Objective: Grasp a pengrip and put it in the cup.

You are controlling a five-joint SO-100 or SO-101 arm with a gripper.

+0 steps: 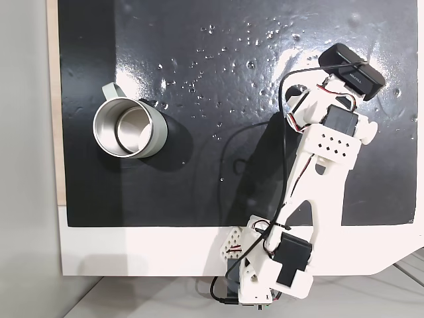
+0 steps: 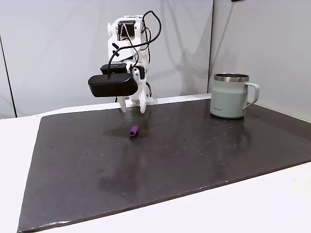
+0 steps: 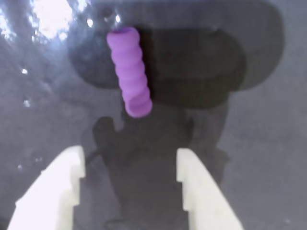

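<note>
In a fixed view from above, the cup (image 1: 129, 129) stands upright at the left of a black mat (image 1: 199, 79), its shiny steel inside facing the camera and its handle pointing to the upper left. The white arm (image 1: 318, 179) reaches from the lower edge up the right side of the mat, well apart from the cup, with a black camera (image 1: 351, 69) mounted at its far end.

In the other fixed view, from the side, the cup (image 2: 230, 95) sits at the right rear of the mat (image 2: 170, 160), which lies on a white surface (image 2: 14, 145). The pengrip (image 2: 133, 130) lies on its side on the mat, left of centre. The end effector (image 2: 132, 108) hangs just behind and above it, tips pointing down, its two white fingers (image 2: 142, 104) apart and holding nothing.

In the wrist view, the pengrip (image 3: 129, 71) lies on the dark mat in the upper half, its ribbed body running almost vertically and slightly tilted. The two pale fingers (image 3: 196, 189) of the end effector (image 3: 129, 165) rise from the bottom edge, spread wide, with the pengrip ahead of the gap and touching neither.
</note>
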